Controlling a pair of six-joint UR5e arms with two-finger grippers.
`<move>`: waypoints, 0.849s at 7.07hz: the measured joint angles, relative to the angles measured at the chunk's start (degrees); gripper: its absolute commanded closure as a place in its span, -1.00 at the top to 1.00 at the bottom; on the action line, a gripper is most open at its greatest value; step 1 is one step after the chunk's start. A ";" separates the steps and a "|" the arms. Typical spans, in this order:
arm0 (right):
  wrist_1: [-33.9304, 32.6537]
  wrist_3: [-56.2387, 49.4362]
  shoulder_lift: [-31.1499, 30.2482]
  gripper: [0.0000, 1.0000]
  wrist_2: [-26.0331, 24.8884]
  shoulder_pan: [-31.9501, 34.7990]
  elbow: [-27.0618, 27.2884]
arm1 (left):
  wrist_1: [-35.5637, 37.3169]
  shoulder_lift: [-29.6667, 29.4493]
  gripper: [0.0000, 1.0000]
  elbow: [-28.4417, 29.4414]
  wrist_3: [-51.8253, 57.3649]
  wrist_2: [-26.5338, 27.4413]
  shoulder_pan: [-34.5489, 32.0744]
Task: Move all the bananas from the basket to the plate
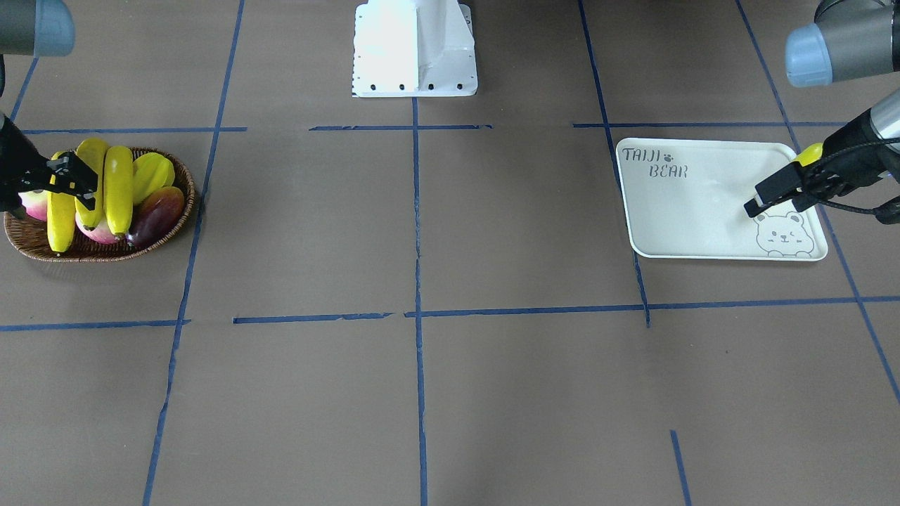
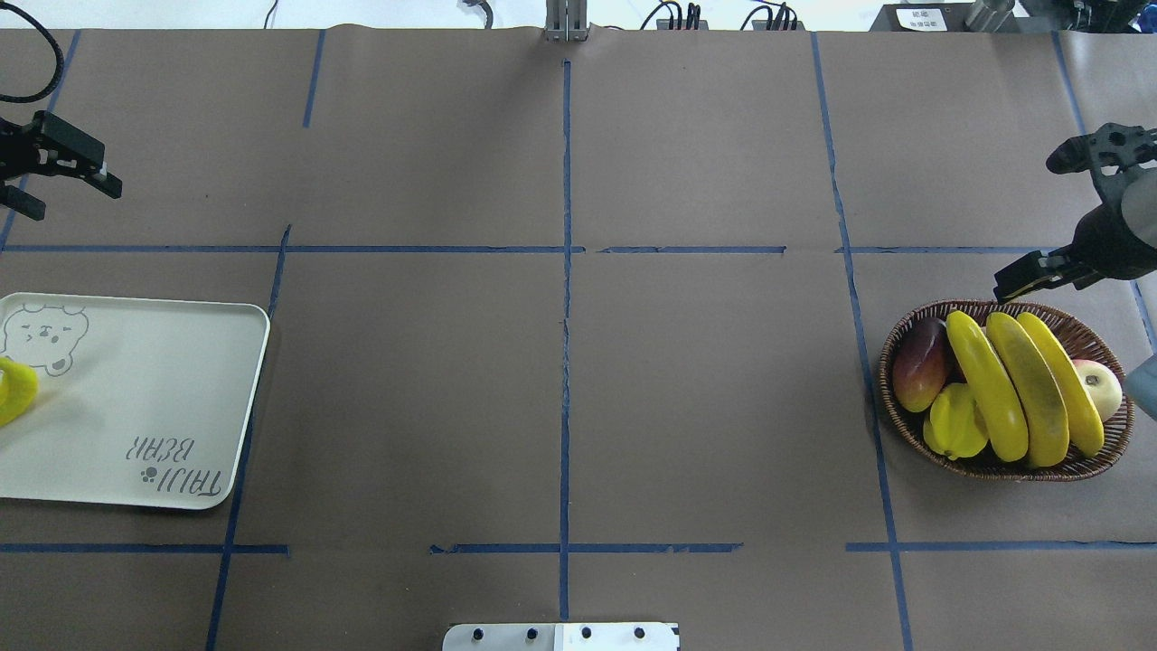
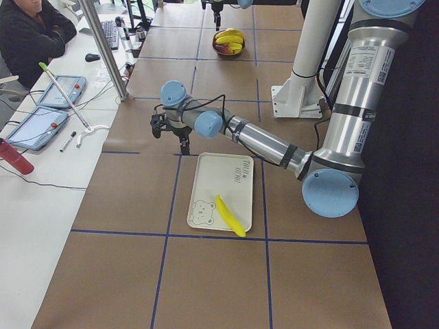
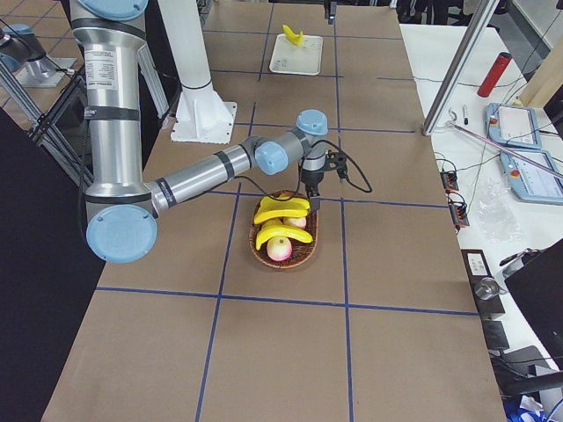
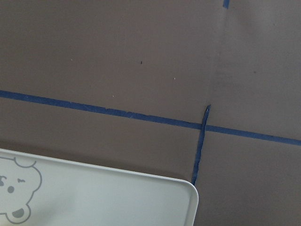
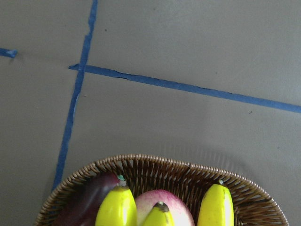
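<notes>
Basket (image 2: pixel 1082 331): 3 bananas (image 2: pixel 991 385) (plus other fruit (image 2: pixel 919 363)), plate (image 2: pixel 136 380): 1 banana (image 3: pixel 230 216), L gripper (image 1: pixel 754 201) released, R gripper (image 2: pixel 1012 282) unclear

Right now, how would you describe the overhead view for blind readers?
Three bananas lie with other fruit in a basket at right, the right hand by its far rim. At left, one banana lies on the plate, the left hand beyond it.

Bright, even overhead light with soft, faint shadows. The white robot base (image 1: pixel 415 42) is overexposed at the front-facing view's top centre. Wrist views look slightly soft.
</notes>
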 measured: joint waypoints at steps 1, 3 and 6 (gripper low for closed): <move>0.55 -2.31 0.84 1.00 3.87 2.47 -3.28 | 0.22 -0.71 1.00 -0.31 -1.01 0.02 0.10; 0.71 -2.67 3.50 1.00 8.01 3.92 -6.56 | 0.31 -0.72 1.00 -1.15 -1.52 0.04 0.17; 0.52 -2.34 2.86 1.00 13.32 3.63 -6.99 | 0.38 -0.35 1.00 -2.47 -1.56 0.04 0.06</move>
